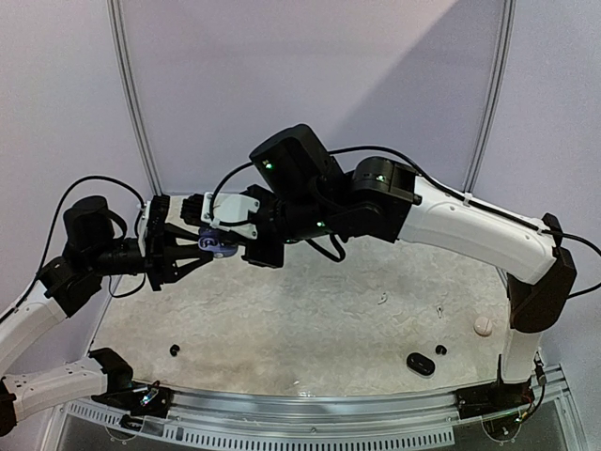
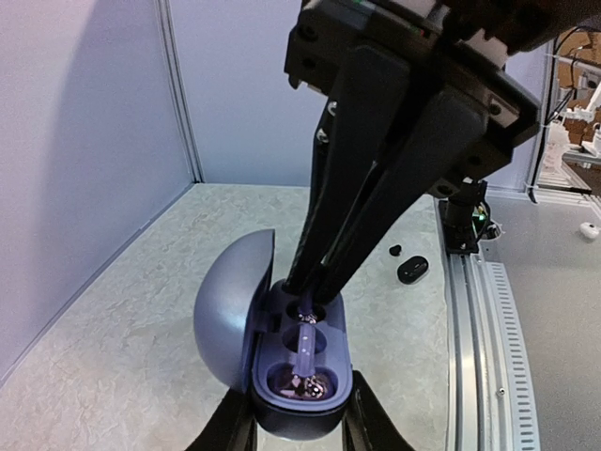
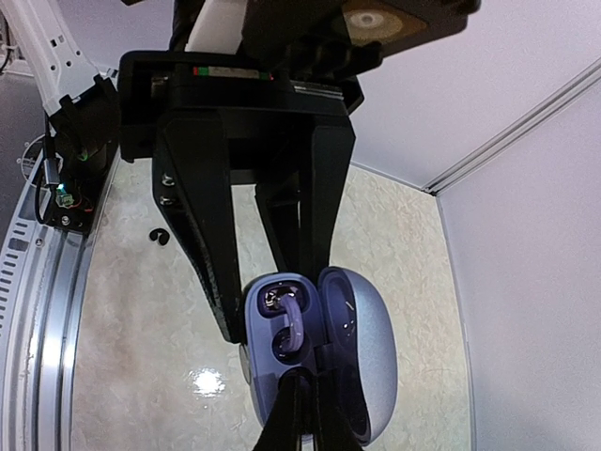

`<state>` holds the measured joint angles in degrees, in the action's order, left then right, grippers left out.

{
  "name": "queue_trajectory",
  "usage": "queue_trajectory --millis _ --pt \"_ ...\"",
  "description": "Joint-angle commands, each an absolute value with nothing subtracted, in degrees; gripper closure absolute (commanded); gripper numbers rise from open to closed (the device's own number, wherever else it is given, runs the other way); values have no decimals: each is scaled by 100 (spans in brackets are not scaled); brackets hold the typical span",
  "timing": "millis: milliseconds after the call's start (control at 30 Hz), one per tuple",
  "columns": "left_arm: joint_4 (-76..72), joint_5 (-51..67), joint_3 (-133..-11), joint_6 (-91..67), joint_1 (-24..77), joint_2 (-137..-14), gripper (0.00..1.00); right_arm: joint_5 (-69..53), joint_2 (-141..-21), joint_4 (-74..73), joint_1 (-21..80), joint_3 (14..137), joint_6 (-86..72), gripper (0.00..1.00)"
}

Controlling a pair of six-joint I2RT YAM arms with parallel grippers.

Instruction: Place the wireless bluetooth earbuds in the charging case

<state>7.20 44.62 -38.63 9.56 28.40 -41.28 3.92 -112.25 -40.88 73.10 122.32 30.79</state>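
Observation:
My left gripper (image 1: 208,248) is shut on an open lavender charging case (image 1: 220,243) and holds it above the table's far left. In the left wrist view its fingers (image 2: 225,427) clamp the case base (image 2: 272,399), with the lid (image 2: 230,319) swung open to the left. A purple earbud (image 2: 307,376) sits in the near socket, its stem lying toward the middle. My right gripper (image 2: 315,289) reaches down into the far socket, fingers pinched on a second purple earbud. The right wrist view shows the case (image 3: 268,352), the seated earbud (image 3: 293,318) and my right gripper (image 3: 305,381).
On the table lie a black oval case (image 1: 420,364), a small black bud (image 1: 440,349) beside it, another black bud (image 1: 174,349) at the near left and a white bud (image 1: 483,325) by the right arm's base. A metal rail (image 1: 310,413) runs along the near edge.

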Motion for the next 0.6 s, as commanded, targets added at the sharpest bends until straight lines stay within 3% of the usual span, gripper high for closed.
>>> queue_trajectory --millis 0,467,567 --pt "477 4859 -3990 759 2903 -4146 100 165 -11147 -3874 7282 12162 3064 100" --pt "-1001 5405 -3903 -360 2894 -4289 100 -503 -10487 -3062 7188 11163 2792 100" --pt "-1132 5449 -3894 -501 2892 -4291 100 -501 -10376 -2834 7189 10927 2749 95"
